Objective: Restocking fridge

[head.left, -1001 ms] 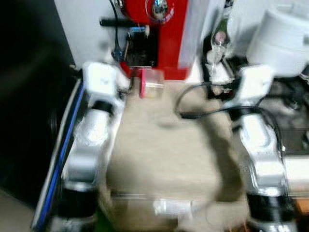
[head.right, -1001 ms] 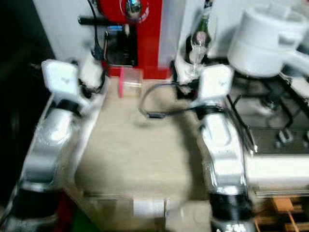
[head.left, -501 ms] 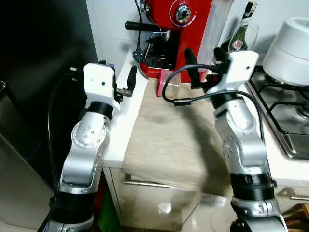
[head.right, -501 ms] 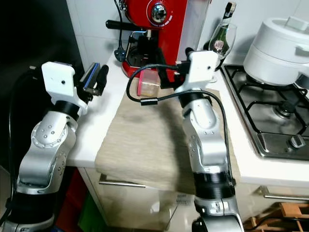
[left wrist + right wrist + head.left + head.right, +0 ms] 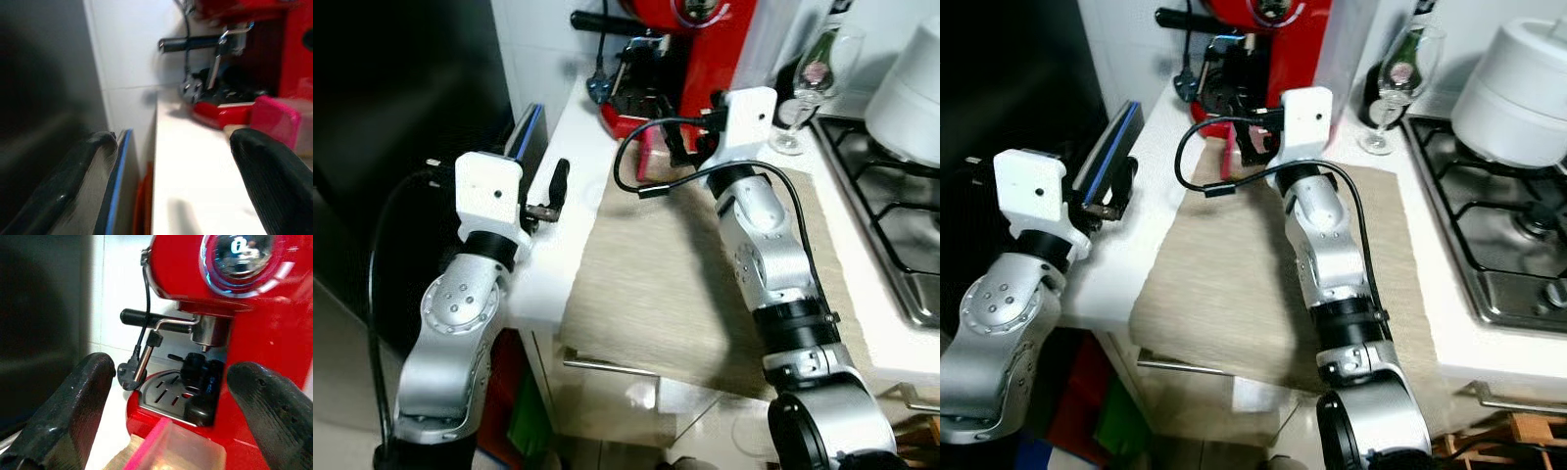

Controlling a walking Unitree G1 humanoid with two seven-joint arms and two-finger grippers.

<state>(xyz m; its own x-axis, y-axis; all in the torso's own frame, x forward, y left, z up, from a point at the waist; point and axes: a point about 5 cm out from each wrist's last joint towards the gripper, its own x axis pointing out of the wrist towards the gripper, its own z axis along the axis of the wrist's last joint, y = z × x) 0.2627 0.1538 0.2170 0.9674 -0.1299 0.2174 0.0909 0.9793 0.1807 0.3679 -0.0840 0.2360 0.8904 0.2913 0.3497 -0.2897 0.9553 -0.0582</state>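
1. The task's thing is a small clear plastic box with a pink lid (image 5: pixel 168 446). It sits on the beige cloth mat (image 5: pixel 685 284), just in front of the red espresso machine (image 5: pixel 234 308). It looks squarish, with see-through walls and one pink side turned toward the robot's left.
2. In the eye views the box is mostly hidden behind the right arm; a strip of its pink edge shows just beside the machine's base.
3. The right gripper (image 5: pixel 168 401) hovers above the box, its two black fingers (image 5: pixel 73 416) spread wide, one to each side, holding nothing. They do not touch the box.
4. The right wrist view shows more closely the machine's chrome dial, the black portafilter handle, the slotted drip tray and a black cable plug hanging beside it.
5. The left gripper (image 5: pixel 171 186) is released as well, fingers apart, held over the white countertop (image 5: pixel 195 191) near its left edge, beside the dark fridge (image 5: pixel 401 127).
6. The left wrist view catches the box from the side, blurred, pink against the red base, and a blue-edged dark panel (image 5: pixel 524 137) standing between counter and fridge.
7. The eye views add a wine glass (image 5: pixel 1400 73), a dark bottle behind it, a white pot (image 5: pixel 1518 93) on the gas hob (image 5: pixel 1508 245).
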